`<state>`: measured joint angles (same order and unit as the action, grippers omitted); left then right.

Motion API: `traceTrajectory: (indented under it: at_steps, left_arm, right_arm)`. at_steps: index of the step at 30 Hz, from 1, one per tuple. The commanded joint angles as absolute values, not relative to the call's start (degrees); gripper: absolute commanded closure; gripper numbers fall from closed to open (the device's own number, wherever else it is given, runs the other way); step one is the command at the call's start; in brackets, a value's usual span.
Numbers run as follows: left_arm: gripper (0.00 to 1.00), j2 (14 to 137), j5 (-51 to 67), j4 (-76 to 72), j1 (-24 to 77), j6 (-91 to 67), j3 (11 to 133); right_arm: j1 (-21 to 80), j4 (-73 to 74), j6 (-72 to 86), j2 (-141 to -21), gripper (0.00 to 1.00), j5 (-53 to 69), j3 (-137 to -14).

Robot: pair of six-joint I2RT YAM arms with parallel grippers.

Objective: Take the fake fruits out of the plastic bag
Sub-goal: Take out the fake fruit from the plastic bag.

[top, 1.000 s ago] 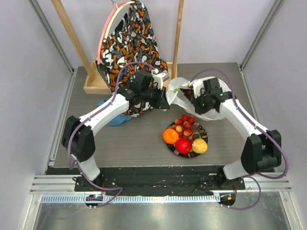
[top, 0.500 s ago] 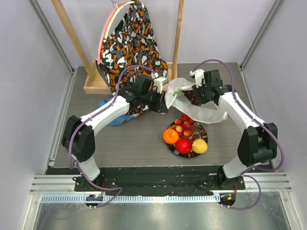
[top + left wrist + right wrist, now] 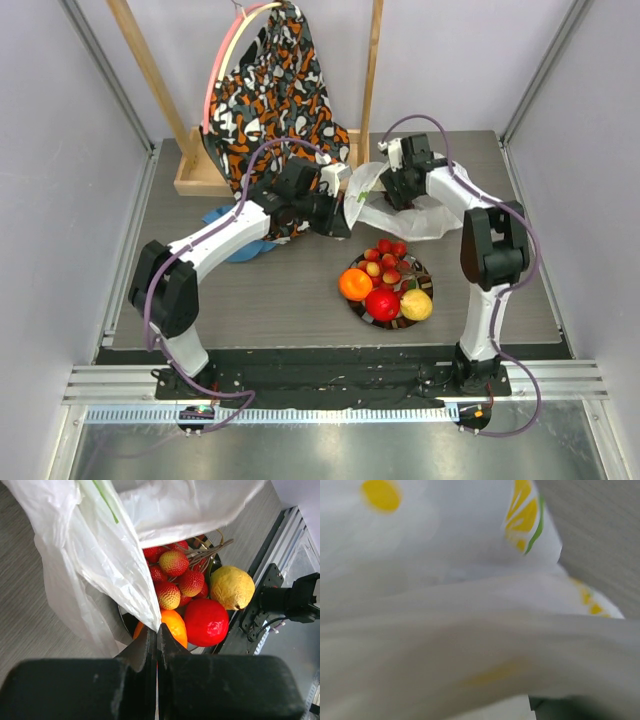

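The plastic bag [image 3: 415,215] lies crumpled on the table behind the plate [image 3: 362,315]. My left gripper [image 3: 346,213] is shut on the bag's left edge; in the left wrist view its tips [image 3: 158,630] pinch the bag's film [image 3: 100,555]. My right gripper [image 3: 392,195] is at the bag's far side. The right wrist view is filled with the bag's film [image 3: 470,645], so its jaws are hidden. On the plate lie an orange [image 3: 355,285], a red apple [image 3: 382,304], a lemon [image 3: 416,304] and several lychees [image 3: 385,262]. The grape bunch is in the bag, under my right gripper.
An orange-black-white patterned cloth [image 3: 275,95] hangs on a wooden frame [image 3: 190,180] at the back left. A blue cloth [image 3: 235,248] lies under my left arm. Metal rails run along the table's near edge.
My right arm has moved towards the back, to the bag's far side. The bag has been drawn flatter. My left gripper has stayed put.
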<state>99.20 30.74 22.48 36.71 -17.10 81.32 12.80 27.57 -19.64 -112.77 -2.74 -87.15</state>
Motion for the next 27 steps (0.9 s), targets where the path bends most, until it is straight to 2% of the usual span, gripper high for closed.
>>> traceTrajectory:
  at_steps: [1, 7, 12, 14, 15, 16, 17, 18, 20, 27]
  left_arm:
    - [1.00, 97.91, 32.52, 19.87, 36.83, -16.52, 80.25]
    - [1.00, 97.21, 31.12, 20.57, 36.83, -15.82, 79.80]
    - [1.00, 97.73, 30.94, 20.48, 36.83, -15.64, 80.42]
    - [1.00, 98.00, 31.03, 20.22, 36.83, -15.82, 80.86]
    - [1.00, 98.43, 31.11, 20.04, 36.83, -16.17, 81.03]
    - [1.00, 98.70, 31.20, 19.95, 36.83, -16.35, 81.12]
    - [1.00, 98.88, 31.29, 19.86, 36.91, -16.52, 81.65]
    - [1.00, 99.40, 31.29, 19.69, 36.83, -16.78, 81.82]
    - [1.00, 99.84, 31.20, 19.69, 36.91, -16.87, 82.88]
    - [1.00, 103.97, 28.66, 18.54, 37.27, -20.39, 89.46]
  right_arm:
    - [13.01, 24.26, -22.31, -119.25, 0.30, -5.97, -96.23]
    - [13.01, 26.97, -24.61, -126.03, 0.41, -5.28, -100.98]
    - [13.10, 27.86, -22.77, -123.40, 0.45, -5.36, -98.80]
    - [13.01, 27.60, -22.59, -121.48, 0.51, -4.84, -96.52]
    - [13.09, 27.86, -22.85, -120.86, 0.57, -4.40, -95.89]
    - [13.01, 28.12, -23.03, -120.50, 0.69, -3.96, -95.28]
    - [13.09, 28.30, -23.55, -119.63, 0.76, -3.69, -94.58]
    - [13.10, 28.65, -23.64, -119.01, 0.87, -3.34, -94.57]
    - [13.01, 29.70, -23.99, -116.39, 0.99, -3.34, -95.53]
    - [13.10, 37.60, -26.01, -103.74, 0.99, 2.98, -97.21]
